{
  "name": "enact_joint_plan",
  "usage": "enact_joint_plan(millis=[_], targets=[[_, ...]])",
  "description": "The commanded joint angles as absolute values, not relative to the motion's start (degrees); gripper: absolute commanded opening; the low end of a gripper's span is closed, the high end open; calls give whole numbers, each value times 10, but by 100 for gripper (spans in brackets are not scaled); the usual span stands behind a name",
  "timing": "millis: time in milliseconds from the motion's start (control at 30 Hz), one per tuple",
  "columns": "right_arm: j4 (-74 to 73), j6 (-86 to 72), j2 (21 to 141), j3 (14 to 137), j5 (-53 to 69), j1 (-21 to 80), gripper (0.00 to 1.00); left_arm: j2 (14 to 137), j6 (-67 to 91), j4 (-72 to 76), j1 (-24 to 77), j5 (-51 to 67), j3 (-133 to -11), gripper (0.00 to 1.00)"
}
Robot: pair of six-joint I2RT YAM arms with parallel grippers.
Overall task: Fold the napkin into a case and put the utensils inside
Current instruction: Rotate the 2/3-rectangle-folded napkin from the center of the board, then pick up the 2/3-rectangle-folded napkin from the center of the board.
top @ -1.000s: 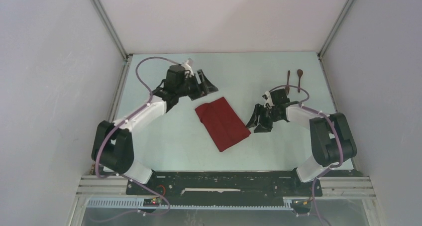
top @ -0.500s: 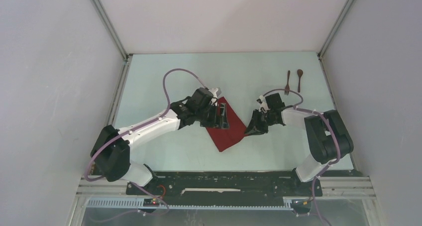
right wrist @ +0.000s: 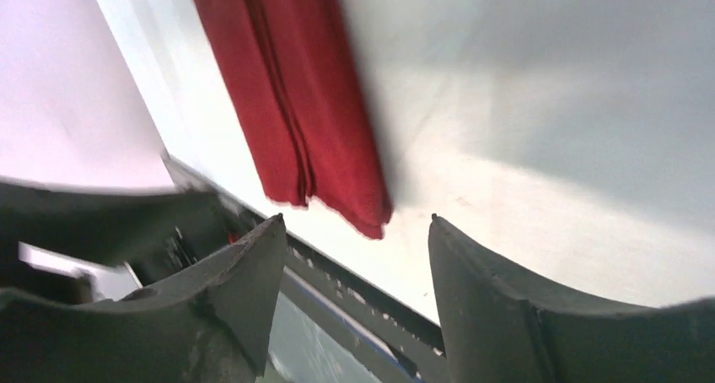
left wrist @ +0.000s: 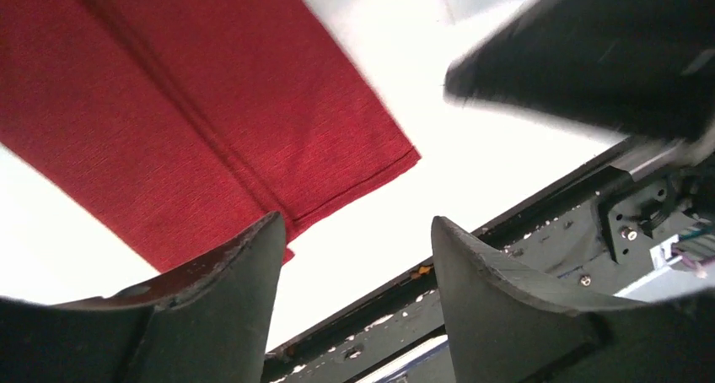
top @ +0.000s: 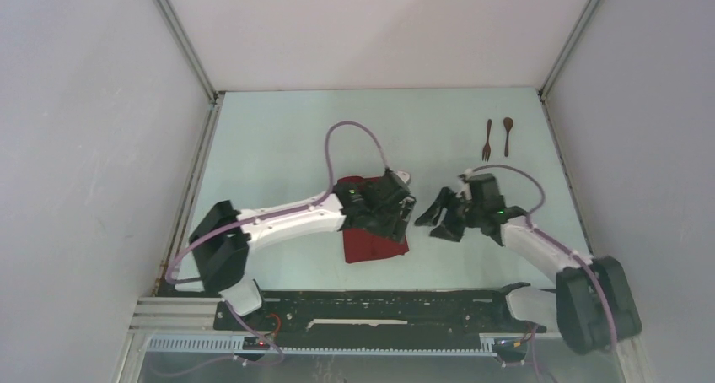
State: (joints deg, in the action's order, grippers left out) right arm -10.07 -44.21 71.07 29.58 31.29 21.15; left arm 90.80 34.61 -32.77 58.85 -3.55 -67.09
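Left claw [left wrist: 354, 231] gapes open and empty just above the folded napkin [left wrist: 211, 105]. Right claw [right wrist: 354, 227], also open, holds nothing beside it.

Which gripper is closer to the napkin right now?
Left. The left gripper hangs over the napkin, at its right side; the right gripper is off it, to its right.

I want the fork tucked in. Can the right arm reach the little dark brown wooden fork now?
Probably yes. The right gripper is open and empty, and only bare table lies between it and the small dark brown wooden fork, beside the matching spoon.
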Motion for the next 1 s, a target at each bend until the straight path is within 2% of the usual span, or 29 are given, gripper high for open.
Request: enact_joint_plan(millis=[0, 100, 233, 433, 733, 900, 967], targets=[[-239, -398, 621, 300, 236, 75, 71, 1000, 398, -455, 644, -130, -802, 69], [-268, -347, 579, 302, 235, 8, 73, 1087, 428, -550, 671, -177, -908, 64], [-285, -306, 552, 302, 246, -54, 76, 1149, 457, -588, 680, -163, -955, 62], [-280, -304, 545, 300, 261, -60, 75, 1211, 478, -606, 689, -153, -1000, 54], [-271, -297, 551, 297, 289, -61, 75, 1262, 493, -606, 688, -153, -1018, 50], [-259, -297, 556, 295, 290, -69, 80, 1264, 497, -612, 685, -178, -1011, 33], [-247, -297, 571, 290, 318, -87, 80, 1260, 498, -605, 681, -183, -994, 30]])
